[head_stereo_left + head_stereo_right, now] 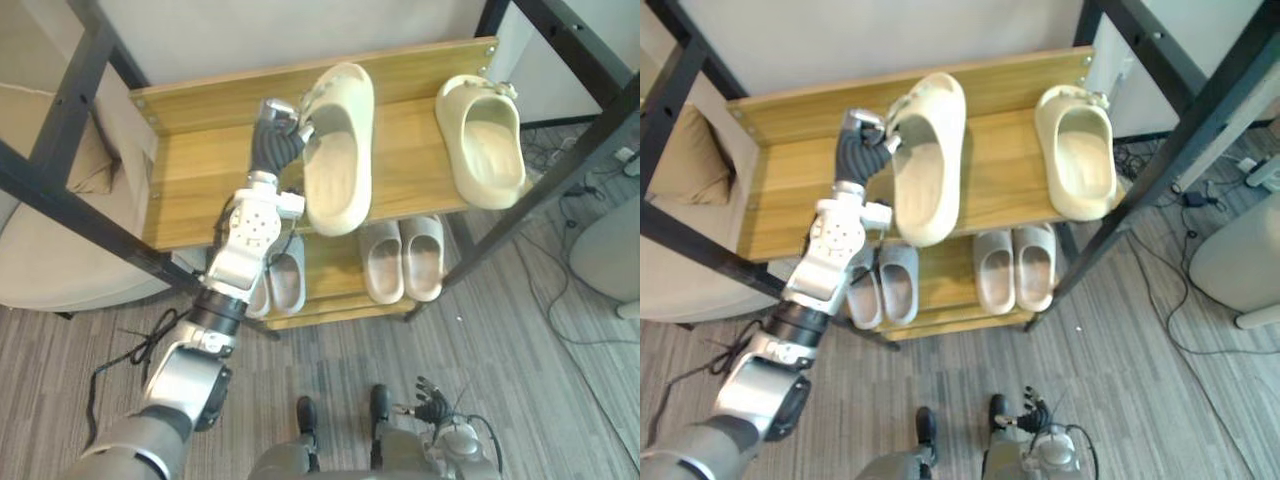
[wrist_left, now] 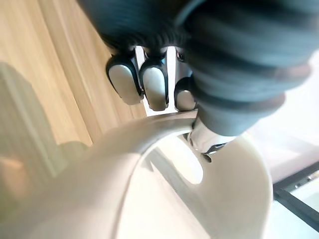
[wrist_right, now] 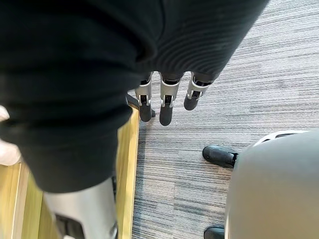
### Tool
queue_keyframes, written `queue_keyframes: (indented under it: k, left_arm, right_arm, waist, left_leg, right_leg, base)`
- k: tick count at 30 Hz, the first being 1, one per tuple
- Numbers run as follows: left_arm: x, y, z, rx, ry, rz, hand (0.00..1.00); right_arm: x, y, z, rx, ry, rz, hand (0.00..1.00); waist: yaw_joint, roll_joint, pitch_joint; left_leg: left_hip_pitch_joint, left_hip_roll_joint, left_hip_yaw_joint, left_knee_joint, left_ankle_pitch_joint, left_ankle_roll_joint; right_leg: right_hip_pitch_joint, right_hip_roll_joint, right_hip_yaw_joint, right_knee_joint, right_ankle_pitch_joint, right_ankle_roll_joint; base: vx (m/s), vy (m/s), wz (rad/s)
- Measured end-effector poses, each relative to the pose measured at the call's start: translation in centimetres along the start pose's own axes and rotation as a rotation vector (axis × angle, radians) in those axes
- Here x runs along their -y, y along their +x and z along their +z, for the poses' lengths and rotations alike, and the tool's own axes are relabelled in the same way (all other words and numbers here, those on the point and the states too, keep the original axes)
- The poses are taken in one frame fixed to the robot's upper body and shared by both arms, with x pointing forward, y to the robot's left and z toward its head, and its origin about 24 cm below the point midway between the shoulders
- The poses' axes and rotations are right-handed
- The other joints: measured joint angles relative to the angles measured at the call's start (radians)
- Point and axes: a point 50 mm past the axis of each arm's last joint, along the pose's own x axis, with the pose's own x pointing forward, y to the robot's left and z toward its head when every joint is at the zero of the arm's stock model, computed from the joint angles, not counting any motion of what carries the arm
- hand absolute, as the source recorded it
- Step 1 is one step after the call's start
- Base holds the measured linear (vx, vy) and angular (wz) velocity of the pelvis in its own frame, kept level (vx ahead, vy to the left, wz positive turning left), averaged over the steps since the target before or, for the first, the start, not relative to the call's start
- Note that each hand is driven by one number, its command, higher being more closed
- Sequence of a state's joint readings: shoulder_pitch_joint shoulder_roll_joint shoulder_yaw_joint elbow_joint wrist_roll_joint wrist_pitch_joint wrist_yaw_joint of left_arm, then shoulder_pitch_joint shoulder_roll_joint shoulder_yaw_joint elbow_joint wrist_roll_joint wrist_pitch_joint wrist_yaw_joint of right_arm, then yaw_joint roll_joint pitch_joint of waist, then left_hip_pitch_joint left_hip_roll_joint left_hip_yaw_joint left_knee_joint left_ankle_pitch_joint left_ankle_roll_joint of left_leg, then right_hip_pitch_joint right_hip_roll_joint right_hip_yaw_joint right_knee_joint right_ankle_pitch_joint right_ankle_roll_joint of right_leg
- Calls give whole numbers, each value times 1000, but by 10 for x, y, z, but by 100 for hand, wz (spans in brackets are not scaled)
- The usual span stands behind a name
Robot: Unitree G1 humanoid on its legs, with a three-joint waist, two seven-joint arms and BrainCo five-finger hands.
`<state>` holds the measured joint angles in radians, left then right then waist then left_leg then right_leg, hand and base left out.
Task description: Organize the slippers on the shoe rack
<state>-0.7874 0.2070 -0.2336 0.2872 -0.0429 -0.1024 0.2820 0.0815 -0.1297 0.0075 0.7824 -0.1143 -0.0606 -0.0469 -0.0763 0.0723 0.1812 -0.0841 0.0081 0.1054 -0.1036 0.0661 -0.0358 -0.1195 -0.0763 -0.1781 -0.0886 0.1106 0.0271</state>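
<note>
My left hand [image 1: 279, 131] reaches up to the top shelf [image 1: 200, 175] of the wooden shoe rack. Its fingers [image 2: 154, 87] curl over the left rim of a cream slipper [image 1: 340, 150], with the thumb on the inner side, so it is shut on that slipper [image 2: 164, 189]. The slipper is held lengthwise above the middle of the shelf, toe away from me. Its cream mate [image 1: 485, 140] lies at the shelf's right end. Low by my side, my right hand [image 1: 430, 400] hangs with straight fingers [image 3: 167, 99] and holds nothing.
On the lower shelf sit a grey pair [image 1: 285, 282] and a beige pair [image 1: 403, 258]. Black metal frame bars [image 1: 70, 200] cross on both sides of the rack. A beige sofa [image 1: 50, 250] stands at the left, and cables [image 1: 570, 200] lie on the carpet at the right.
</note>
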Motion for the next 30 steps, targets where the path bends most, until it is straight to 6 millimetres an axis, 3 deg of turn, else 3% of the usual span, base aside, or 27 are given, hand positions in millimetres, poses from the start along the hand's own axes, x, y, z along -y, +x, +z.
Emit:
queue_keyframes:
  k: [7, 11, 13, 18, 22, 23, 30]
  left_arm:
    - [12, 11, 12, 36, -13, -28, 100]
    - [17, 18, 10, 16, 14, -50, 100]
    - [17, 21, 10, 14, 21, -52, 100]
    - [12, 32, 2, -43, 68, -39, 100]
    - [-11, 36, -5, -73, 93, 23, 100]
    - [-15, 37, -6, -86, 99, 35, 0]
    - [-26, 41, -4, -86, 106, 68, 0]
  right_arm:
    - [0, 1, 2, 5, -2, 0, 0]
    - [1, 2, 5, 14, 1, -1, 0]
    - [2, 3, 6, 15, -2, -4, 0]
    - [12, 3, 7, 18, -16, -25, 0]
    - [14, 3, 7, 22, -14, -32, 0]
    - [15, 3, 7, 21, -16, -35, 0]
    - [17, 3, 7, 19, -12, -40, 0]
  waist:
    - [-10, 0, 0]
    - [-38, 1, 0]
    - [-38, 3, 0]
    - [-47, 18, 5]
    - [-54, 21, 7]
    - [-57, 23, 8]
    - [-58, 23, 8]
  left_leg:
    - [-6, -1, 22, 0, -2, 0]
    - [-13, -1, 27, 0, -2, 0]
    - [-19, -1, 36, 0, -2, 0]
    - [-37, -3, 54, 0, -1, 2]
    - [-40, -1, 79, 0, -2, 1]
    - [-41, -1, 79, 0, -2, 1]
    - [-52, -2, 78, 0, -1, 2]
  right_leg:
    - [-16, 0, 20, 0, 1, 2]
    - [-26, 0, 26, 0, 7, 2]
    - [-35, 0, 32, 0, 10, 2]
    - [-65, 1, 56, 0, 22, 2]
    - [-80, 5, 80, 0, 26, 1]
    - [-81, 5, 80, 0, 27, 1]
    - [-93, 4, 82, 0, 29, 2]
  base:
    - [19, 10, -8]
    - [18, 9, -6]
    - [19, 9, -11]
    - [12, 14, -15]
    - [18, 3, -17]
    - [19, 5, -5]
    - [9, 3, 1]
